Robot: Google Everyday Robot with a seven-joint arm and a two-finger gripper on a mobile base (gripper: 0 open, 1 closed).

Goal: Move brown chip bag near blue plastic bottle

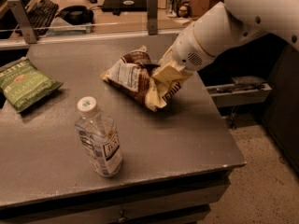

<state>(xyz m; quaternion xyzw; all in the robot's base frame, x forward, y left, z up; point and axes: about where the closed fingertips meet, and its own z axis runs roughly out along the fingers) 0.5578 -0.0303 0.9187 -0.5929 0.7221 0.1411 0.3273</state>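
Note:
The brown chip bag (pixel 135 78) is crumpled, brown and white, at the middle right of the grey table (pixel 60 125). My gripper (pixel 164 74) comes in from the upper right on a white arm and is shut on the bag's right end, holding it low over the table. The plastic bottle (pixel 99 139) stands upright near the table's front, clear with a white cap and a blue-and-white label. It is to the lower left of the bag, apart from it.
A green chip bag (pixel 23 83) lies at the table's left edge. A rail (pixel 84 29) with posts runs along the back edge, with a keyboard (pixel 39 10) and desk items behind. The table's right edge drops to the floor (pixel 261 181).

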